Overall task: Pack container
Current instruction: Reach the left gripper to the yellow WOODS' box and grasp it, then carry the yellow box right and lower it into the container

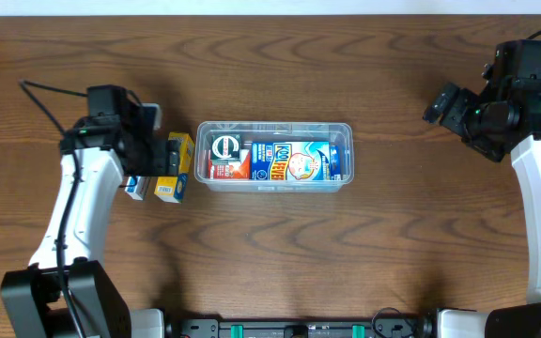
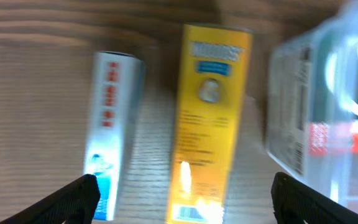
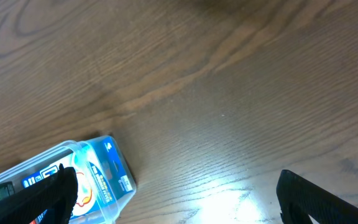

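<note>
The container (image 1: 274,126) lies near the middle of the tabletop (image 1: 270,263), long side running left to right, open at the top. Three boxes lie inside it: a small dark green one with a white ring emblem and a red and white one (image 1: 225,156) at the left end, and a longer blue one (image 1: 299,161) filling the rest, the last two touching. Just beside the container's left end, outside it, a yellow box (image 1: 176,178) lies on the wood with its long side across the container's. Right next to that, further left, is a slimmer white box with a blue end (image 1: 137,188), partly hidden under the left arm. The left pincer (image 2: 188,200) hovers over these two loose boxes with its fingers (image 2: 76,198) spread wide. In the left wrist view one tip shows by the white box and the other in the gap between the yellow box and the container wall. That view is blurred, and I can't tell whether either tip touches anything. Well apart, off beyond the container's right end, the right pincer (image 3: 179,200) hangs above bare wood, its fingers also spread and holding nothing. Only the container's near corner shows at the lower left of the right wrist view.
</note>
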Tool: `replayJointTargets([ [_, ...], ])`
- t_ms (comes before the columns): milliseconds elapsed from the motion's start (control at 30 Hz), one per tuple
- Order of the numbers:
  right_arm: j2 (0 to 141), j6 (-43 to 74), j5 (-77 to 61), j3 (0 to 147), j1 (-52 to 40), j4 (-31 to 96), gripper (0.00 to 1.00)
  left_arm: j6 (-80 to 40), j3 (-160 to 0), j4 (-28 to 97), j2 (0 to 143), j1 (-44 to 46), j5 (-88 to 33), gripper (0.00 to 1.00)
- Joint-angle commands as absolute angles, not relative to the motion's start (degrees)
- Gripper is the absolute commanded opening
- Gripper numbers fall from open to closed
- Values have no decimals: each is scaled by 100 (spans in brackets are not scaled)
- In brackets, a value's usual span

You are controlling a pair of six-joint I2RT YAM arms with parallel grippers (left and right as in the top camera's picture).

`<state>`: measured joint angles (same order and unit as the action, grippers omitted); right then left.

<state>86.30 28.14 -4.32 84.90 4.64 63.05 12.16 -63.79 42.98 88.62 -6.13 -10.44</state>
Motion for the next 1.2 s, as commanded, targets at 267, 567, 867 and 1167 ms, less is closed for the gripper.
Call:
replayJointTargets([
  [267, 8637, 2886, -436, 8538, 508, 6307, 99, 1409, -6399, 4307, 9531, -244, -596, 87],
  [567, 8639, 2886, -436, 8538, 508, 6307, 99, 1413, -6399, 4073, 10001, -244, -622, 82],
  [867, 8637, 2886, -436, 8538, 508, 6307, 99, 1415, -6399, 3929, 10228, -250, -617, 64],
  [1167, 8639, 2884, -436, 8538, 508, 6307, 99, 1413, -6399, 3848, 10239, -384, -617, 44],
])
